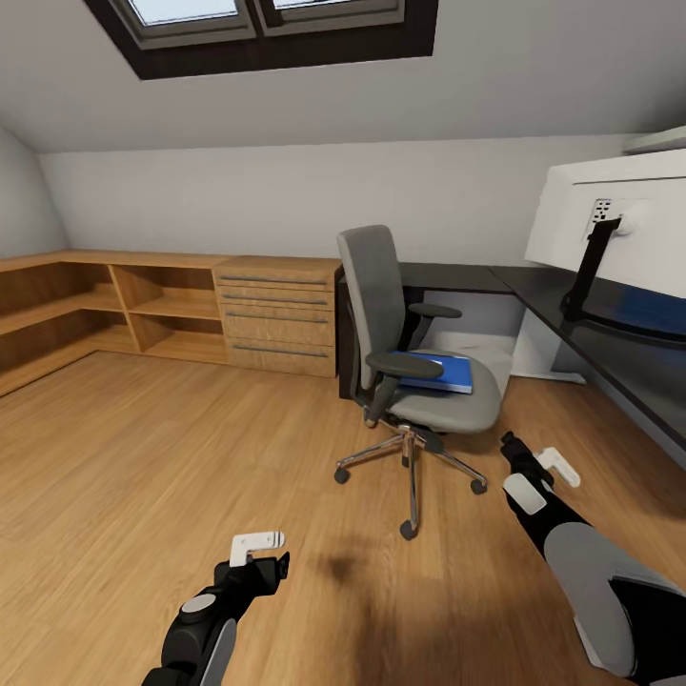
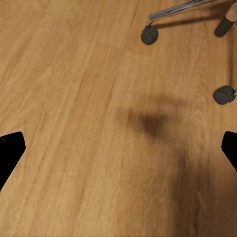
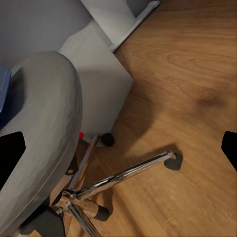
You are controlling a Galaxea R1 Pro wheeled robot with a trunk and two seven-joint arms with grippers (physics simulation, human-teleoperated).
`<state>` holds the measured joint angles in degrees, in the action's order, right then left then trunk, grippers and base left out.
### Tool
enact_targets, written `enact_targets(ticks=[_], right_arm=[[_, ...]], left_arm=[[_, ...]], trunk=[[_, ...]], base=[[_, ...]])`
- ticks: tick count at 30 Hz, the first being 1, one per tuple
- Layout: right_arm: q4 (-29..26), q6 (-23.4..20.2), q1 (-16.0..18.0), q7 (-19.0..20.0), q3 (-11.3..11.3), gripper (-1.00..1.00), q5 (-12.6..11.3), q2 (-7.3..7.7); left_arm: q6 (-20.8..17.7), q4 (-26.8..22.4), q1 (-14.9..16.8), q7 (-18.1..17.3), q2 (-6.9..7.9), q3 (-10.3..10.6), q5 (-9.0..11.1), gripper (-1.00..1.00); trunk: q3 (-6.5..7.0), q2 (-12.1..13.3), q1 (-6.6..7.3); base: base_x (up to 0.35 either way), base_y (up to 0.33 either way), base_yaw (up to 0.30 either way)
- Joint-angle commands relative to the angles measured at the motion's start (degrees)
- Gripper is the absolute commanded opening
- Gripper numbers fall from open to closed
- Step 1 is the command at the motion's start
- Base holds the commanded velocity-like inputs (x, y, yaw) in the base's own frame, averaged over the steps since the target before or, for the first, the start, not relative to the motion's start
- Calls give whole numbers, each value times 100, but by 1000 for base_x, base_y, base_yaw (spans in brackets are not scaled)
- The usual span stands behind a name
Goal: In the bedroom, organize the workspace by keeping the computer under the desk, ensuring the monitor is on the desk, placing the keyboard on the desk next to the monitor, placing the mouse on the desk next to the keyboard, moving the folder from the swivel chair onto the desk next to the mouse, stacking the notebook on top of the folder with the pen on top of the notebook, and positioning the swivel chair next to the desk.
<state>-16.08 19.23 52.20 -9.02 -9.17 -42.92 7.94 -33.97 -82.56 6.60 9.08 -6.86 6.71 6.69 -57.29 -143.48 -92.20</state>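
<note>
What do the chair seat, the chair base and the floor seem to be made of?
Chair seat: probably grey fabric upholstery, matte and softly rounded. Chair base: likely chromed metal, with bright reflections along the legs. Floor: apparently light wood planks, with visible grain and seams.

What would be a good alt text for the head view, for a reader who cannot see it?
A grey swivel chair stands on a wooden floor beside a black desk, with a blue folder on its seat. A monitor stands on the desk, and both grippers, left and right, hang low, empty.
</note>
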Motion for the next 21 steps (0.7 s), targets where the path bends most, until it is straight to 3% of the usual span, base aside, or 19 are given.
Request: enact_targets(ticks=[1, 13, 21], right_arm=[[-1, 21, 2, -3, 25, 100, -60, 4], [-20, 21, 0, 21, 22, 100, -63, 7], [-18, 19, -3, 23, 21, 100, -59, 11]], left_arm=[[-21, -6, 2, 50, 1, 6, 61, 100], [-13, 2, 3, 50, -6, 15, 64, 100], [-13, 3, 3, 50, -8, 30, 61, 100]], trunk=[[-6, -2, 1], [-6, -2, 1], [-6, -2, 1]], base=[[0, 0, 0], [0, 0, 0], [257, 0, 0]])
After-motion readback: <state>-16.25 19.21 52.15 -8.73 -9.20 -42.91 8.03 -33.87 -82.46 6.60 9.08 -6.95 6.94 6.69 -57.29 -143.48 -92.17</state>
